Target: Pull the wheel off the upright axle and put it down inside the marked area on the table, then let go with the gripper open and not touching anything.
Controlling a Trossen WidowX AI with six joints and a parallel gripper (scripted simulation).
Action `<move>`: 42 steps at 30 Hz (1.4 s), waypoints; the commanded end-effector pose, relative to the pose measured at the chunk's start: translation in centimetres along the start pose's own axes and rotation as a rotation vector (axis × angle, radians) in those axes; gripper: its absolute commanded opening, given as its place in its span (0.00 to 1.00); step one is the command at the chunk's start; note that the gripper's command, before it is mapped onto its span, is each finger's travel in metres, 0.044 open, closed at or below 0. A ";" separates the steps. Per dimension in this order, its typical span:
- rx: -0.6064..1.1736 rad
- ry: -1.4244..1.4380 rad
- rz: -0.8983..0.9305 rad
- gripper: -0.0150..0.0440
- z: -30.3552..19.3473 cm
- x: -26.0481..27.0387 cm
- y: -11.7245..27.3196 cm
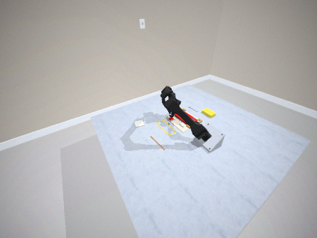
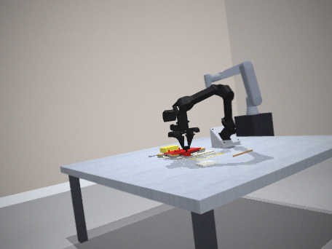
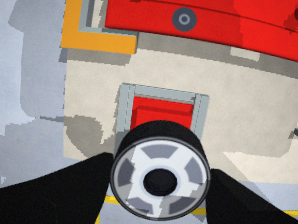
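The gripper (image 3: pixel 160 183) is clamped on the wheel (image 3: pixel 160 179), with the red chassis (image 3: pixel 213 3) close on its far side and an orange bracket (image 3: pixel 87 32) at far left. Open table (image 1: pixel 194 195) lies nearer. The yellow outline (image 1: pixel 166 127) is flanked by a white block (image 1: pixel 139 123) and a wooden stick (image 1: pixel 157 143).
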State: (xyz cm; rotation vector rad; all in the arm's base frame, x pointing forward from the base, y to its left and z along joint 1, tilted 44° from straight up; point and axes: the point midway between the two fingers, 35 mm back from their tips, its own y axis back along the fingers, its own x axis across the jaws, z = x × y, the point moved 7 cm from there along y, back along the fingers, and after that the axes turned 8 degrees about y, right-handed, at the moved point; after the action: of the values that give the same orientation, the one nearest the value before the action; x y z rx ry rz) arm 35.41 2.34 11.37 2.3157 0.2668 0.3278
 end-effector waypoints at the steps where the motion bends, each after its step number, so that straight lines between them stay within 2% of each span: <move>1: -0.007 0.003 0.009 0.25 0.0 0.0 0.6; 42: -0.006 0.001 0.012 0.25 0.0 -0.1 1.9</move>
State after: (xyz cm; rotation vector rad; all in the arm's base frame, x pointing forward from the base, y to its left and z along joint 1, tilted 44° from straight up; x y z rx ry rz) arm 35.48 1.19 12.37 2.3201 0.2555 0.3223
